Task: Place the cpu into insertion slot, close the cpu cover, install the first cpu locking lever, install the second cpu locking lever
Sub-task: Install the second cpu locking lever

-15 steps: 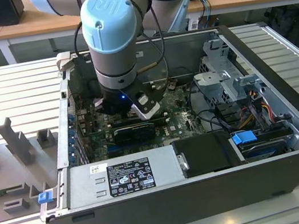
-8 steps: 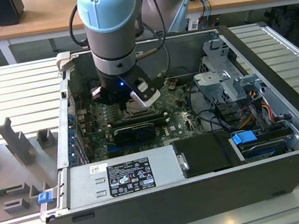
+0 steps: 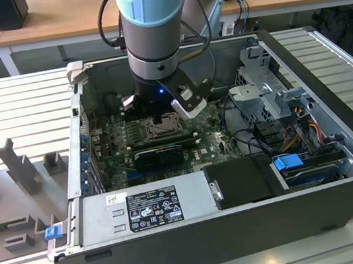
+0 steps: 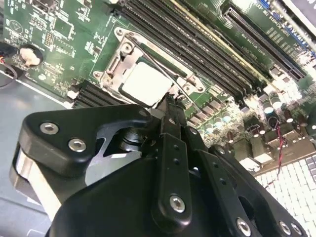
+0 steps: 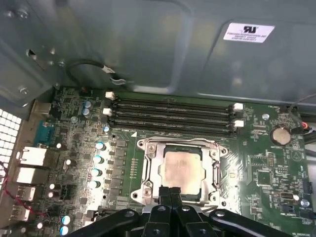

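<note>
The cpu (image 5: 183, 170), a pale silver-beige square, lies in the insertion slot (image 3: 162, 129) on the green board. The silvery cpu cover (image 5: 149, 165) lies flat around it, its window framing the chip. In the second wrist view the cpu (image 4: 143, 84) has a thin wire locking lever (image 4: 173, 78) running along one side of the cover (image 4: 118, 59). My gripper (image 5: 171, 193) is shut, its two black fingers pressed together with the tips at the socket's edge, right beside the chip. In the second wrist view the gripper (image 4: 168, 106) touches or nearly touches that rim. The gripper (image 3: 158, 116) hangs over the socket inside the case.
Long black memory slots (image 5: 173, 113) run beside the socket, with the grey case wall (image 5: 148, 44) beyond them. A black card (image 3: 158, 154) and the power supply (image 3: 148, 205) lie toward the case front. The drive cage (image 3: 272, 94) and cables (image 3: 298, 121) crowd the exterior view's right.
</note>
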